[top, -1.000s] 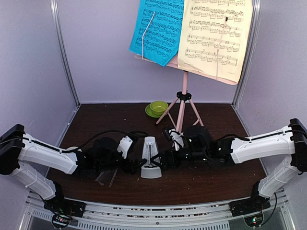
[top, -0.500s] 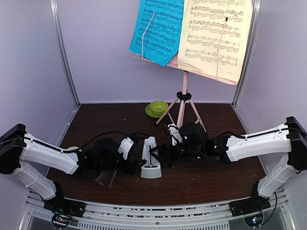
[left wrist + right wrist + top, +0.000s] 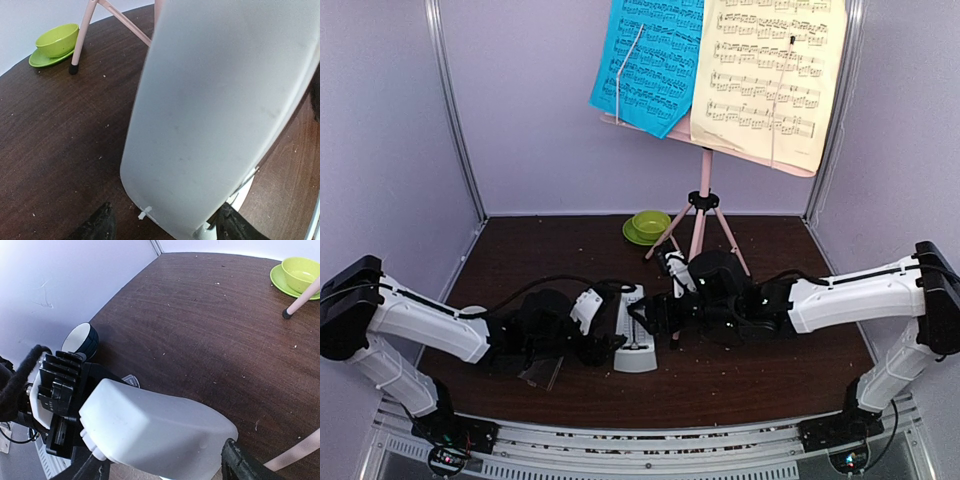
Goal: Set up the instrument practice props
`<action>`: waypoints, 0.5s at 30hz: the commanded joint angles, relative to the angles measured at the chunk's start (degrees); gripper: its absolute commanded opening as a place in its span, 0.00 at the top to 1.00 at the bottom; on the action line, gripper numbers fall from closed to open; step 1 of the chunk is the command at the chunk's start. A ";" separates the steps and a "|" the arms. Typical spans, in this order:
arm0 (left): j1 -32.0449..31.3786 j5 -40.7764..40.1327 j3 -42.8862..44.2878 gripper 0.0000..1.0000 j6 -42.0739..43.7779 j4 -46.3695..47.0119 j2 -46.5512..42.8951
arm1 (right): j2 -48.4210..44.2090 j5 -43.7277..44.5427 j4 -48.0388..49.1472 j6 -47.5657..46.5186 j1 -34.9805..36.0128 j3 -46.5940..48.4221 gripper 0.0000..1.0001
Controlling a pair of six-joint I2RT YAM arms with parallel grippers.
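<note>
While the white metronome [image 3: 634, 328] stands upright on the counter [image 3: 750, 380] between both arms | left hand [image 3: 607, 345] wide, straddling its base, one finger clear | right hand [image 3: 658, 318] wide about its top, contact unclear | both equally near

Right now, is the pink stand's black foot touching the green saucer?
Apart. The right wrist view shows dark tabletop between the black foot and the green saucer.
</note>
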 commanded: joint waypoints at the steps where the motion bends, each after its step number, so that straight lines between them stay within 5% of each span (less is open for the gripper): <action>1: 0.33 0.88 1.72 0.30 -0.52 2.58 0.81 | -0.39 3.50 -1.20 -0.94 0.25 -0.03 0.26; 10: 0.33 0.87 2.17 0.31 -0.03 3.12 1.76 | -2.85 2.98 0.51 -2.82 0.26 -4.62 0.43; 15: 0.33 0.78 2.22 0.31 -0.49 4.04 2.25 | -3.33 1.13 0.02 -2.76 0.37 -4.01 0.35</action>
